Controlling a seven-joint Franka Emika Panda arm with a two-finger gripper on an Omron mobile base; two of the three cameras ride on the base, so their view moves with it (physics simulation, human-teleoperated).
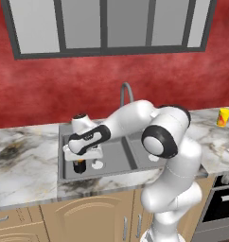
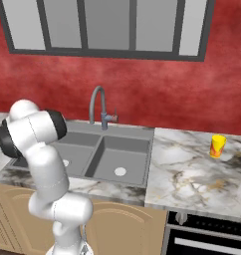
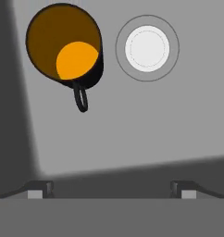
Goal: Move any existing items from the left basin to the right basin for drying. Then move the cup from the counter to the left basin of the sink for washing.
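A small black item with an orange inside and a thin handle (image 3: 67, 48) (image 1: 79, 166) stands in the left basin (image 1: 114, 156) (image 3: 146, 125) (image 2: 78, 149), beside the white drain (image 3: 147, 48) (image 1: 97, 164). My gripper (image 3: 111, 189) (image 1: 82, 158) hangs just above the item, pointing down, jaws wide open and holding nothing. The item lies up and to the left of the fingertips (image 3: 40, 187) in the hand view. The right basin (image 2: 123, 155) (image 1: 141, 147) holds nothing I can see. The yellow cup (image 1: 224, 117) (image 2: 217, 146) stands on the counter (image 2: 192, 174) far to the right.
The curved grey faucet (image 1: 126, 92) (image 2: 98, 105) rises behind the sink's divider. My own arm stretches across the right basin in the left base view. A dark oven (image 2: 207, 239) (image 1: 220, 198) sits below the counter at right. Marble worktop (image 1: 22, 160) extends left of the sink.
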